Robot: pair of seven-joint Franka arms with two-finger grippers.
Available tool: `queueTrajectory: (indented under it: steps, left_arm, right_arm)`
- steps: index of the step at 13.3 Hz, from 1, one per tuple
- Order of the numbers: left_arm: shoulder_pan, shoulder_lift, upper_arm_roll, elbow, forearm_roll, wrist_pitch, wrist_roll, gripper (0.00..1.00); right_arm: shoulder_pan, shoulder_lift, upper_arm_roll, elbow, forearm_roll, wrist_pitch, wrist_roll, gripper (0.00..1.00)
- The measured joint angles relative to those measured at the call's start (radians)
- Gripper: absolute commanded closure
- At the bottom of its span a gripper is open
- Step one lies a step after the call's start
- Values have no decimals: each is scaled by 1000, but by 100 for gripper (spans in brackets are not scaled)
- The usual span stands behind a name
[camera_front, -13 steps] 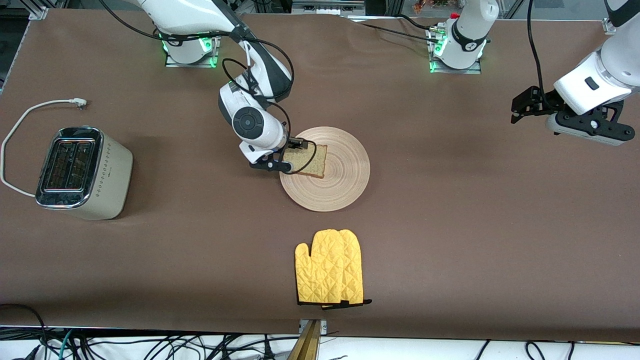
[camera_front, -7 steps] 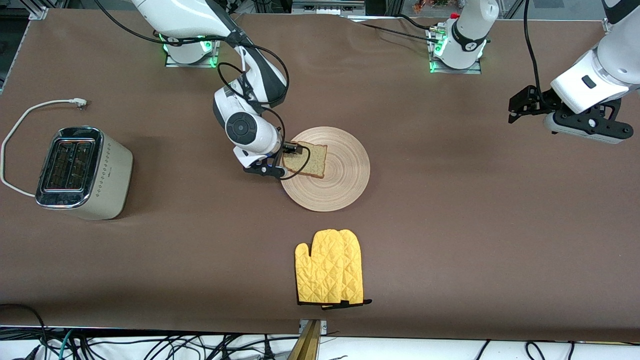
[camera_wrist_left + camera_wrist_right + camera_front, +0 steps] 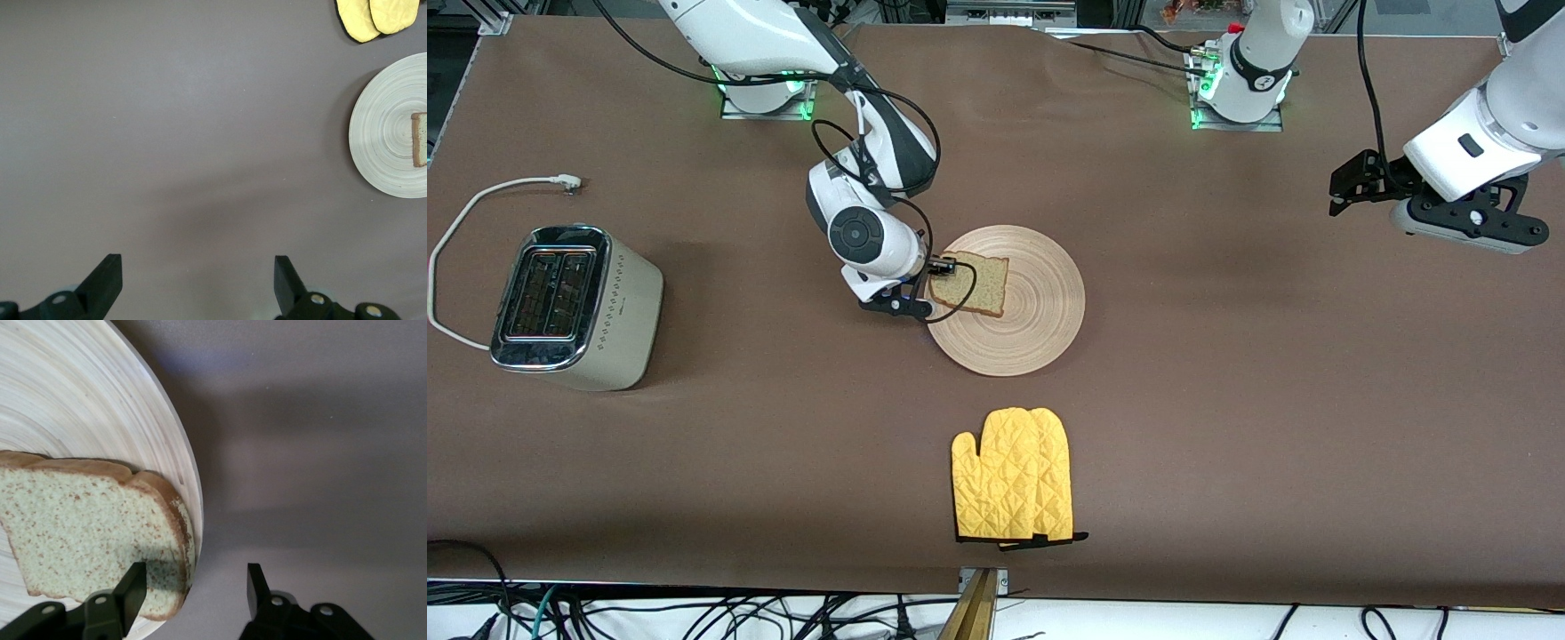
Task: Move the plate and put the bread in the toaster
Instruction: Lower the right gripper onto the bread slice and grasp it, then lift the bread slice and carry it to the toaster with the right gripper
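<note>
The round wooden plate (image 3: pixel 1040 311) lies mid-table with the bread (image 3: pixel 976 284) on its side toward the right arm's end. My right gripper (image 3: pixel 934 286) is open and low at the plate's rim. In the right wrist view, one finger (image 3: pixel 133 587) is over the bread's (image 3: pixel 87 533) corner, the other finger (image 3: pixel 257 587) is over bare table beside the plate (image 3: pixel 67 400), and my right gripper (image 3: pixel 195 587) holds nothing. The cream toaster (image 3: pixel 574 307) stands at the right arm's end. My left gripper (image 3: pixel 1343 187) waits open, up over the left arm's end; it also shows in the left wrist view (image 3: pixel 197 273).
A yellow oven mitt (image 3: pixel 1014 476) lies nearer the front camera than the plate. The toaster's white cord (image 3: pixel 480 200) curls beside it. The left wrist view shows the plate (image 3: pixel 380 133), the bread (image 3: pixel 419 140) and the mitt (image 3: pixel 373 17) farther off.
My right gripper has drawn back a little toward the right arm's end, from over the bread to its edge. The bread and plate have not moved. The left gripper drifted slightly.
</note>
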Motion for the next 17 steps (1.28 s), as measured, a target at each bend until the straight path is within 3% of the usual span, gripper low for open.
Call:
queueTrajectory:
  steps: [1, 6, 14, 17]
  left_arm:
    - [0, 0, 0, 0, 0, -1, 0, 0]
    - [0, 0, -1, 0, 0, -14, -1, 0]
    - [0, 0, -2, 1, 0, -16, -2, 0]
    - [0, 0, -2, 1, 0, -16, -2, 0]
  right_arm:
    - [0, 1, 0, 0, 0, 0, 0, 52]
    - [0, 2, 1, 4, 0, 2, 0, 99]
    - [0, 5, 1, 9, 0, 1, 0, 100]
    - [1, 2, -3, 49, -12, -62, 0, 100]
